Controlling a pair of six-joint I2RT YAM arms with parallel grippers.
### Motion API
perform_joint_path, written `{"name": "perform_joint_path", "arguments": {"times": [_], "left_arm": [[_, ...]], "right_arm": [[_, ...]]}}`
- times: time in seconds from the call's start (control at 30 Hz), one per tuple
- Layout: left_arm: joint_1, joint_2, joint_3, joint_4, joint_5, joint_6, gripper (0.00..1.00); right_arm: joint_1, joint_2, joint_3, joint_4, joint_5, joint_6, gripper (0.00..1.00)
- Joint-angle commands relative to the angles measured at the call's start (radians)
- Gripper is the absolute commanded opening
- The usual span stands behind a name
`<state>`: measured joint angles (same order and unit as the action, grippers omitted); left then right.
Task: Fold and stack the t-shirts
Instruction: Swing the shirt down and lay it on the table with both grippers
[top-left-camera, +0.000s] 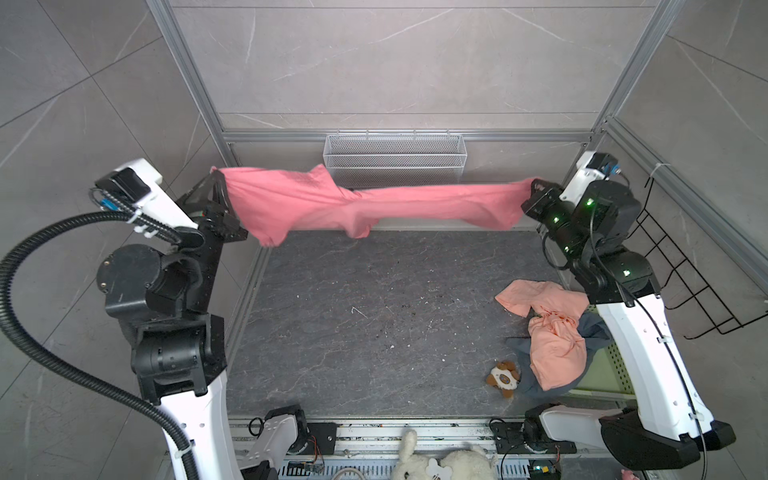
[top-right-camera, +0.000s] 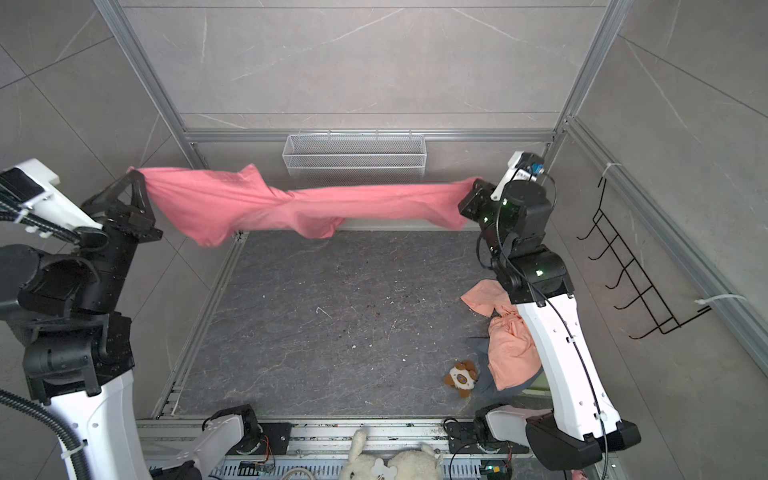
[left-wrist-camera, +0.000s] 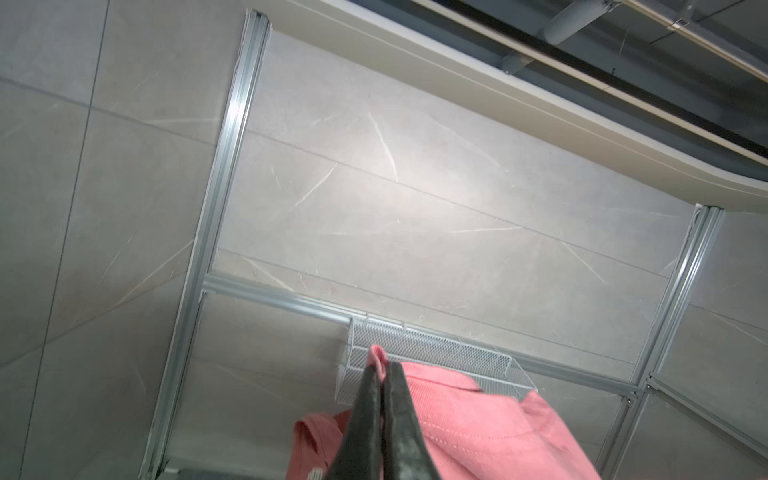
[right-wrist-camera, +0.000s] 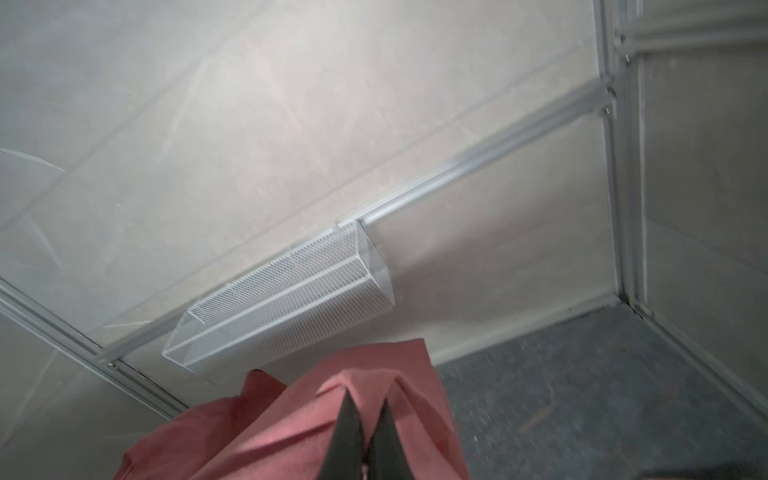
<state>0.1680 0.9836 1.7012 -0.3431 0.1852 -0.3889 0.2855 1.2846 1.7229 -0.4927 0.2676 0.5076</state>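
A coral-red t-shirt (top-left-camera: 374, 203) (top-right-camera: 299, 203) hangs stretched and twisted in the air between my two grippers, above the far edge of the dark table. My left gripper (top-left-camera: 216, 172) (top-right-camera: 135, 172) (left-wrist-camera: 384, 368) is shut on its left end, and a fold of cloth pokes out past the fingertips. My right gripper (top-left-camera: 532, 185) (top-right-camera: 476, 185) (right-wrist-camera: 368, 401) is shut on the right end, with cloth draped over its fingers (right-wrist-camera: 347, 432). A light peach t-shirt (top-left-camera: 548, 332) (top-right-camera: 505, 340) lies crumpled at the right on a slate blue-grey one (top-left-camera: 594, 328).
A brown-and-white plush toy (top-left-camera: 504, 377) (top-right-camera: 461, 377) lies beside the crumpled pile. A pale green basket (top-left-camera: 611, 370) sits under the right arm. A white wire mesh basket (top-left-camera: 395, 156) (left-wrist-camera: 436, 353) (right-wrist-camera: 282, 299) hangs on the back wall. A black wire rack (top-left-camera: 685, 266) hangs at right.
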Motion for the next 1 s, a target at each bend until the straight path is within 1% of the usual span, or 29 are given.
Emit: {"name": "perform_joint_path", "arguments": {"times": [0.0,0.07,0.1,0.17,0.23,0.3,0.37,0.43,0.5,0.63,0.83,0.97], "left_arm": [[0.009,0.021,-0.124,-0.286,-0.045,0.007,0.0],[0.008,-0.017,-0.221,-0.394,-0.063,-0.029,0.0],[0.008,-0.03,-0.276,-0.43,-0.055,-0.045,0.0],[0.009,-0.052,-0.39,-0.498,-0.014,-0.093,0.0],[0.009,-0.069,-0.483,-0.55,0.018,-0.126,0.0],[0.008,-0.08,-0.538,-0.599,0.016,-0.141,0.0],[0.009,-0.076,-0.576,-0.627,0.048,-0.146,0.0],[0.008,-0.069,-0.599,-0.639,0.078,-0.149,0.0],[0.009,-0.061,-0.61,-0.641,0.081,-0.151,0.0],[0.009,-0.022,-0.594,-0.661,0.057,-0.146,0.0],[0.008,0.041,-0.598,-0.631,0.121,-0.162,0.0],[0.007,0.062,-0.595,-0.596,0.155,-0.175,0.0]], "right_arm": [[-0.006,0.003,-0.162,-0.147,0.054,0.061,0.01],[-0.006,-0.01,-0.278,-0.175,0.017,0.092,0.01],[-0.006,-0.011,-0.314,-0.185,-0.009,0.108,0.01],[-0.006,-0.011,-0.426,-0.216,-0.055,0.147,0.0],[-0.006,-0.022,-0.503,-0.242,-0.08,0.171,0.0],[-0.006,-0.035,-0.568,-0.265,-0.088,0.189,0.0],[-0.006,-0.042,-0.612,-0.286,-0.095,0.197,0.0],[-0.006,-0.044,-0.625,-0.32,-0.089,0.202,0.0],[-0.006,-0.041,-0.631,-0.34,-0.089,0.202,0.0],[-0.006,-0.048,-0.629,-0.34,-0.074,0.202,0.0],[-0.006,-0.019,-0.609,-0.333,-0.057,0.178,0.0],[-0.006,-0.001,-0.639,-0.29,-0.047,0.201,0.0]]}}
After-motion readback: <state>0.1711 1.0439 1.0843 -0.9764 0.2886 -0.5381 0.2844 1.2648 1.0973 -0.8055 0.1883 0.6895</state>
